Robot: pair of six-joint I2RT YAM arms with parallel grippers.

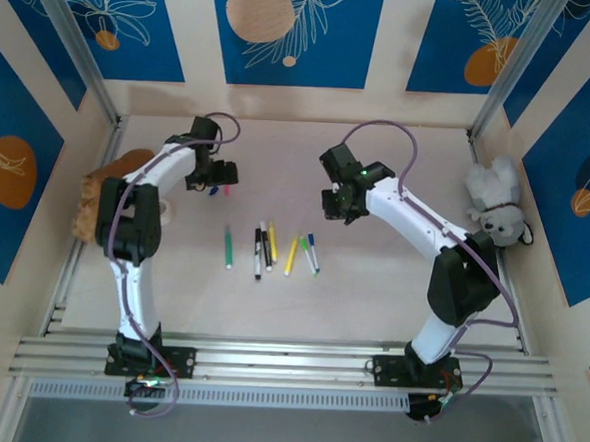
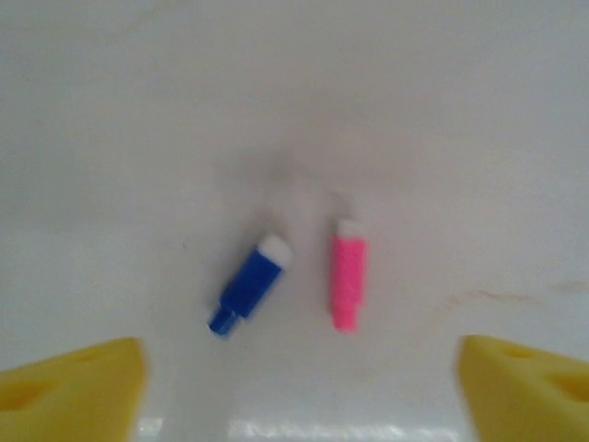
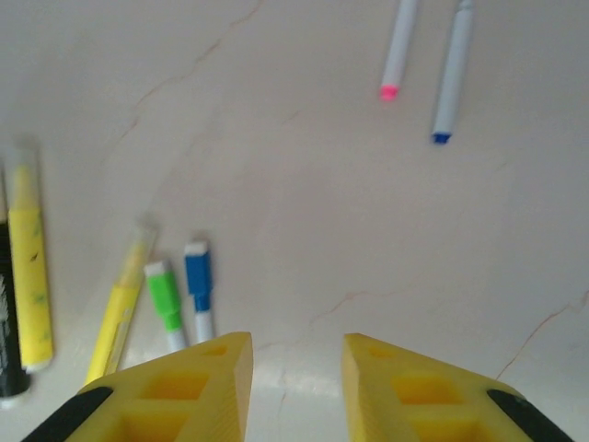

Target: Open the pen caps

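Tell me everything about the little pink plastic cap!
The little pink plastic cap is a short cylinder with a white end. It lies loose and flat on the pale table, white end pointing away from the left wrist camera. Only the table touches it; a blue plastic cap lies beside it, apart.

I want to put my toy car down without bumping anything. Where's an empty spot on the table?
Bare table lies between the pens and the near rail, and along the back wall. Crowded: the pens, and the blue cap and pink cap.
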